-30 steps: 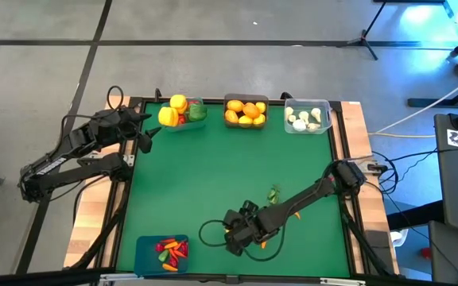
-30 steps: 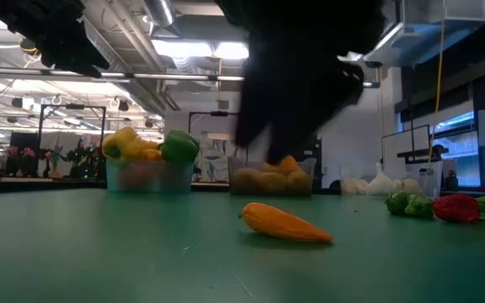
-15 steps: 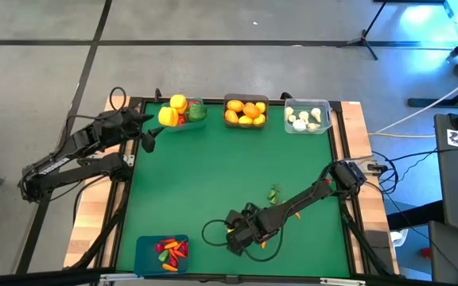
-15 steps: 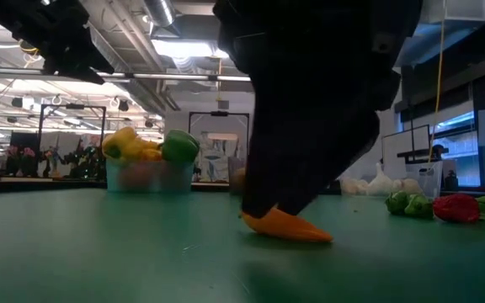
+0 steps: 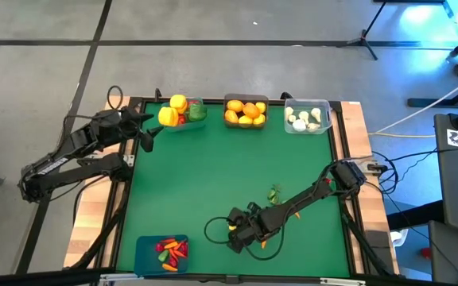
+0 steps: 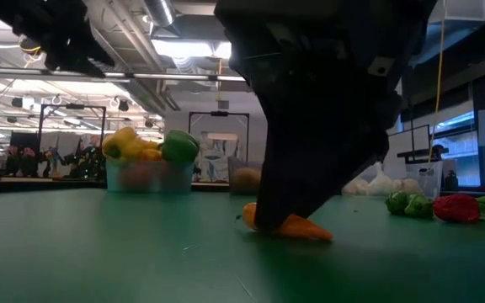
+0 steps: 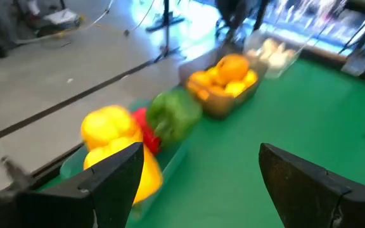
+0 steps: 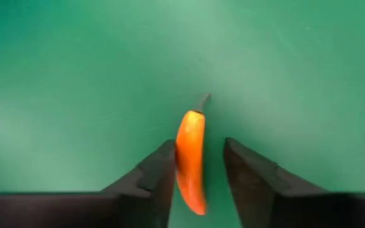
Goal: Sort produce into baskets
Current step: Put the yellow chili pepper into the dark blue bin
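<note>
Right gripper (image 8: 198, 174) is down near the bench's front edge, fingers apart around the orange chilli (image 8: 191, 158), so next it probably needs to clamp, then carry it to the blue bin (image 5: 162, 253) in the front-left corner.

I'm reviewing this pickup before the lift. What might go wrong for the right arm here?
The right gripper brackets the orange chilli with one finger against it and a gap on the other side, so closing may roll or squirt it out. The chilli tapers, so a grip may slip. The blue bin sits close by; a hasty swing might clip it.
</note>
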Controlling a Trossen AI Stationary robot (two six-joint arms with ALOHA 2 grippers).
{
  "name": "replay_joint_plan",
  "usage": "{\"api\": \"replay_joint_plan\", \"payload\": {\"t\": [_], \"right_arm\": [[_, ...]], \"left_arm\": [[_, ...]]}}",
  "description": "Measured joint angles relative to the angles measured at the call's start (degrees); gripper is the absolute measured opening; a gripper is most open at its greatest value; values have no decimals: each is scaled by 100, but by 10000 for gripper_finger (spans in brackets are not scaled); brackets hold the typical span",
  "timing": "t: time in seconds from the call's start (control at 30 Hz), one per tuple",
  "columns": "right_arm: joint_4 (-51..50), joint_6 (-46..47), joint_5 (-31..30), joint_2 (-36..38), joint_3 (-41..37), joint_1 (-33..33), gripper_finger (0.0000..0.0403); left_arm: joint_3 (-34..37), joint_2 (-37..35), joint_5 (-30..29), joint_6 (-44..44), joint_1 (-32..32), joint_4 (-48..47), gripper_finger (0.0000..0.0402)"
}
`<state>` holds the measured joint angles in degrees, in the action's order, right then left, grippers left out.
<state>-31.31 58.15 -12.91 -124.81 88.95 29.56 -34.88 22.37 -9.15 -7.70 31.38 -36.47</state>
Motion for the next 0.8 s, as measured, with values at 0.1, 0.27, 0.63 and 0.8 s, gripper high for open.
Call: {"api": "replay_joint_plan", "payload": {"t": [0.1,0.27,0.63,0.8], "right_arm": [[-11,9,0,0,-4,-2,106],[33,13,6,-4,-9,-13,45],[176,-375,31,-44,556,-250,20],[272,-1120,-422,-41,978,-507,20]], "left_arm": [[-171,-7,176,-53,0,222,308],[-596,-27,220,-223,0,553,308],[-2085,-29,1229,-668,0,724,308],[-2695,-31,1426,-696,0,721,308]]}}
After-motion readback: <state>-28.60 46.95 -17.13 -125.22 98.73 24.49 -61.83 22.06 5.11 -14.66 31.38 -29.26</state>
